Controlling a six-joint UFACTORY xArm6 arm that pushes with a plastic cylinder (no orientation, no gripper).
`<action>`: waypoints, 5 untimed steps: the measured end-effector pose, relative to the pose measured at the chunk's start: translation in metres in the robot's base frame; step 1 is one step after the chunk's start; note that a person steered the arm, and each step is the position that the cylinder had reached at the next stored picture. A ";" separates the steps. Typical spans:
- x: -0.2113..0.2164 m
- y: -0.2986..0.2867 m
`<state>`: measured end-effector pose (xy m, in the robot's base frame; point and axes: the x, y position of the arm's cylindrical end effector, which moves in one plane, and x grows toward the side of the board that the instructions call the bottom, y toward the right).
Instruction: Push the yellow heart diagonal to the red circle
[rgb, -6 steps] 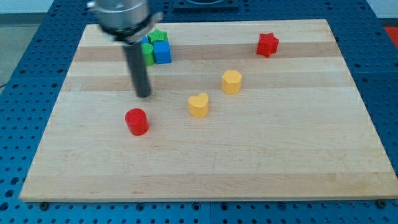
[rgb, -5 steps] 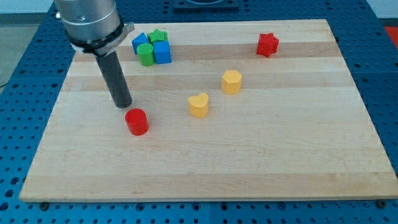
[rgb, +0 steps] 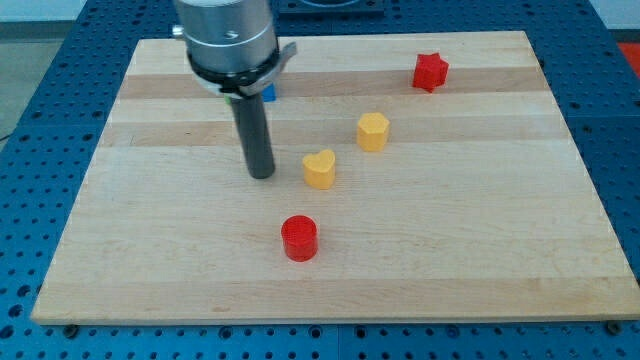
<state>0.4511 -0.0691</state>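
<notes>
The yellow heart (rgb: 320, 169) is being seen just to the view's right of my tip (rgb: 261, 175), untouched by it, while the red circle (rgb: 299, 238) is lying below the heart, slightly left.

1. A single camera view looks down at a slant from beyond the tabletop's (rgb: 430, 290) near long edge, facing across it toward the far edge at the view's top.
2. It sits far enough back to take in nearly the whole wooden tabletop, with blue perforated base plate (rgb: 30, 200) showing on all sides.
3. The far edge appears shorter than the near one, confirming the oblique angle.
4. The arm's grey housing (rgb: 228, 40) is cropped by the view's top; there is no second view to compare.
</notes>
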 end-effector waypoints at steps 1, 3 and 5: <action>0.012 0.072; -0.014 0.057; -0.062 0.129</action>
